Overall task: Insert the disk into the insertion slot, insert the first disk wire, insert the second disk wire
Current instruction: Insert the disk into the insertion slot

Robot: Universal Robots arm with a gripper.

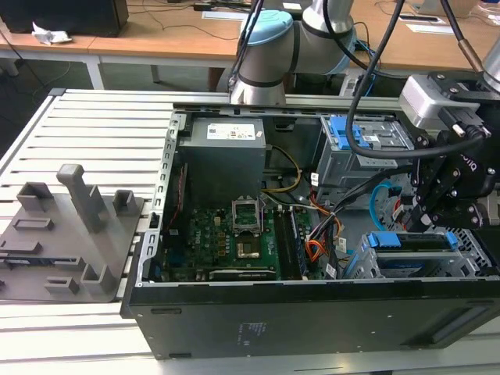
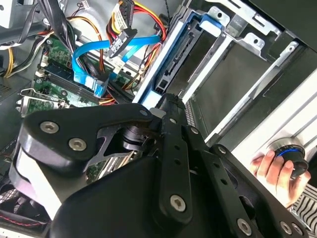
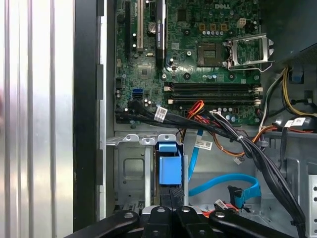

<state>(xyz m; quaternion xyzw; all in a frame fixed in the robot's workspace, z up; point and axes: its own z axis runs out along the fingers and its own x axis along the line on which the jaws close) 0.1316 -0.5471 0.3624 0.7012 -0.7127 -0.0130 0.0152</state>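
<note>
The disk, edge-on in its bright blue caddy, stands in the insertion slot, a low grey metal cage at the case's corner. My gripper is right over it, fingers drawn close on the disk's upper edge. In the second wrist view the disk runs along the cage wall past my gripper. In the exterior view my gripper hangs over the blue caddy. A blue flat wire lies loose beside the cage, its plug free. A black-plugged wire bundle hangs nearby.
The open computer case lies on a slatted table, motherboard in the middle. A taller cage with a blue latch sits behind the slot. A grey fixture plate lies on the exterior view's left. A person's hand holds a knob outside the case.
</note>
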